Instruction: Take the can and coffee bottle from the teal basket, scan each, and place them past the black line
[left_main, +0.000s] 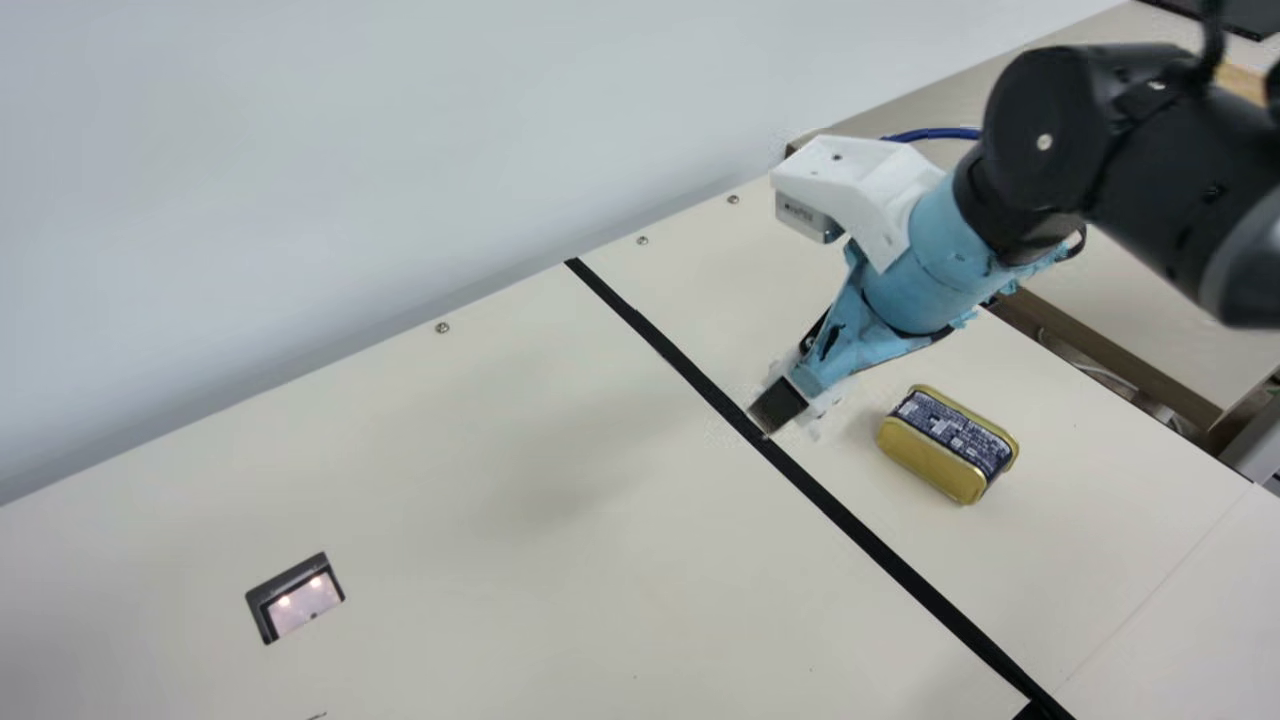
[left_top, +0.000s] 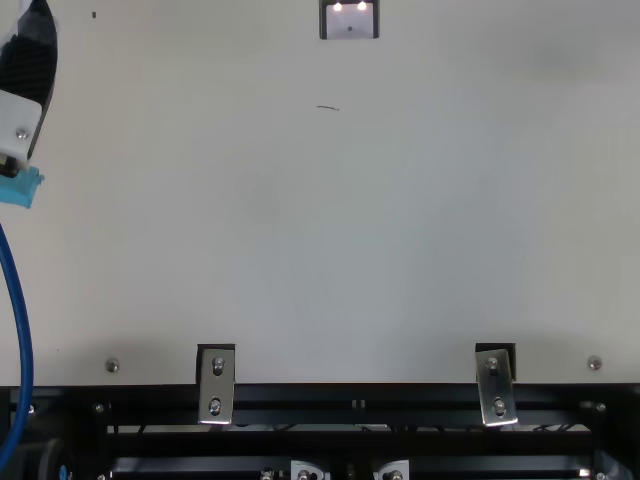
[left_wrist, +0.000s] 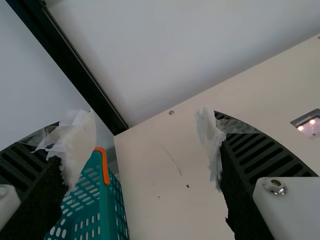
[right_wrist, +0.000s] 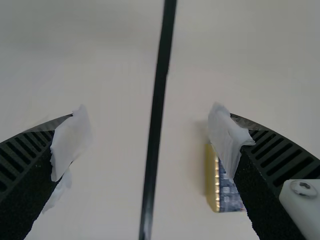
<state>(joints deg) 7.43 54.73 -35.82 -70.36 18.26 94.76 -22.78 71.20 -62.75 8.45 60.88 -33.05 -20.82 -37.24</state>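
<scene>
I have my right tool angled downward, jaws parted wide; my left tool holds its jaws well apart too.

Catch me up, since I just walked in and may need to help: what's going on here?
Nothing is being held: both grippers are open. The gold can rests on the table, across the black line from the window set in the tabletop. The right gripper is near that line and the can; the left gripper is near the teal basket.
</scene>
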